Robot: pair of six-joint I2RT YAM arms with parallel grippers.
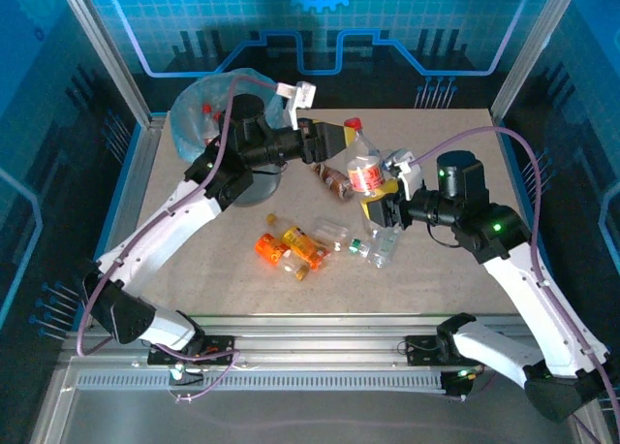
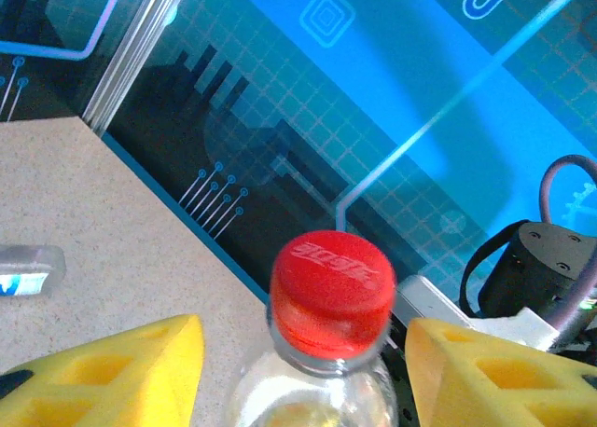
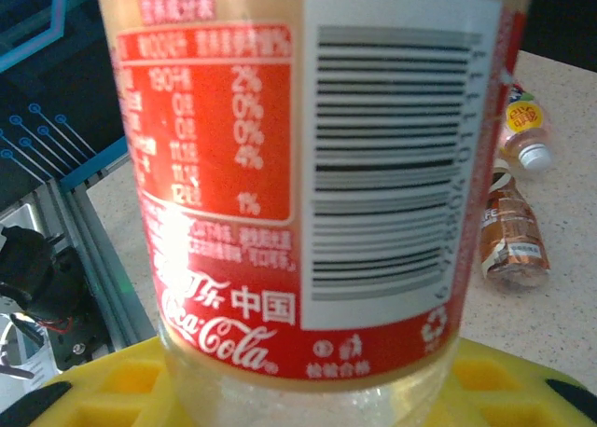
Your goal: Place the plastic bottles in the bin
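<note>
A clear plastic bottle (image 1: 364,169) with a red label and red cap (image 2: 331,292) is held off the table between the two arms, cap toward the left arm. My right gripper (image 1: 381,207) is shut on its lower end, and the label (image 3: 308,185) is close to that wrist camera, above the yellow fingers (image 3: 103,390). My left gripper (image 2: 308,371) is open, a yellow finger on each side of the neck with a gap on both sides. The grey bin (image 1: 215,110) with its light-blue bag stands at the back left, behind the left arm.
Several more bottles lie mid-table: a brown-labelled one (image 1: 332,180), two orange ones (image 1: 271,247), and clear ones (image 1: 380,244). Most of these lie on the table to the left of the held one. The right arm's black wrist (image 2: 546,268) sits near the held bottle's lower end.
</note>
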